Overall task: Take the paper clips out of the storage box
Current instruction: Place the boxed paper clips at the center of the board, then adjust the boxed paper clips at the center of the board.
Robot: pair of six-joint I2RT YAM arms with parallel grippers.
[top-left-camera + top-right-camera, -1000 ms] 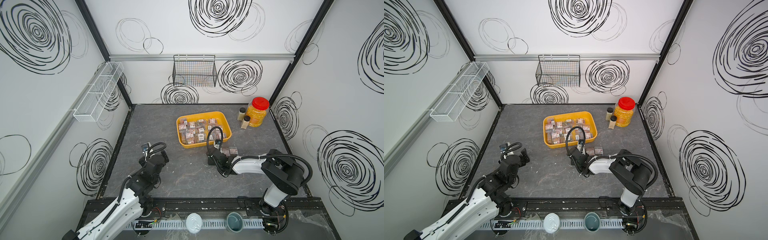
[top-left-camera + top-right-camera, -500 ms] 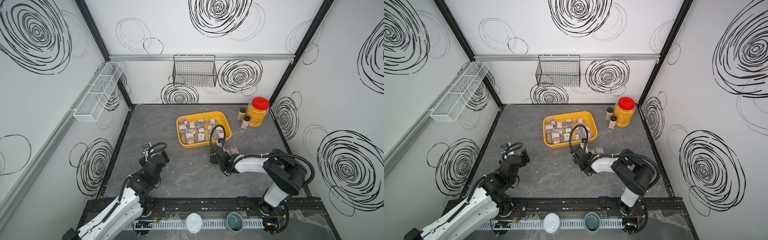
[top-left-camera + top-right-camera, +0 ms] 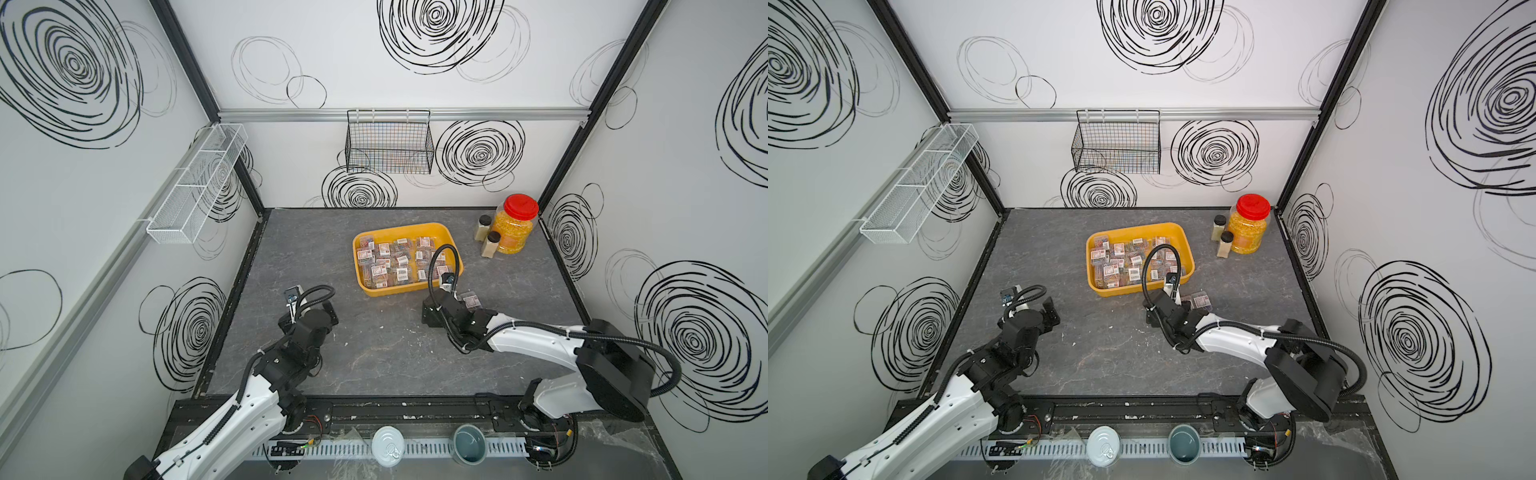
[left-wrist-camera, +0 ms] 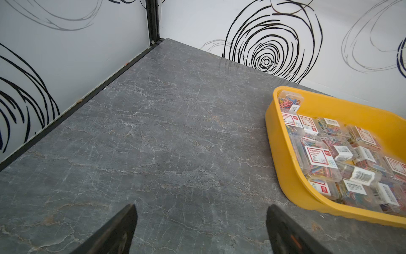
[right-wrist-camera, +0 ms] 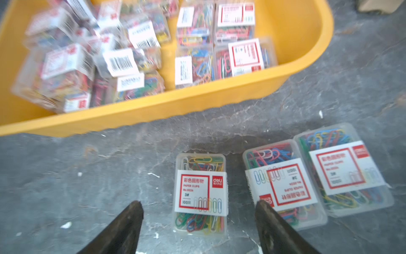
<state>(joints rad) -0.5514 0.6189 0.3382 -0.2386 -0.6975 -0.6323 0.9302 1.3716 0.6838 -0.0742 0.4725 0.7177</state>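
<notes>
The storage box (image 3: 399, 289) (image 3: 1130, 291) is a shallow yellow tray on the grey table, with several clear cases of paper clips (image 3: 390, 262) (image 4: 342, 154) (image 5: 123, 59) inside it. Three more cases lie on the table just in front of the tray's near right corner (image 5: 201, 193) (image 5: 283, 182) (image 5: 342, 169); one shows in both top views (image 3: 469, 300) (image 3: 1200, 300). My right gripper (image 5: 198, 204) (image 3: 451, 296) is open low over the leftmost of these, its fingers apart from the case. My left gripper (image 4: 201, 207) (image 3: 308, 316) is open over bare table, left of the tray.
A red-lidded jar of yellow kernels (image 3: 514, 226) and two small dark-capped bottles (image 3: 484, 227) stand at the back right. A black wire basket (image 3: 388, 143) hangs on the back wall. A white mesh rack (image 3: 195, 187) runs along the left wall.
My right gripper's jaws have opened and let go of a case, which now lies on the table beside the other two. The left arm has not moved.
</notes>
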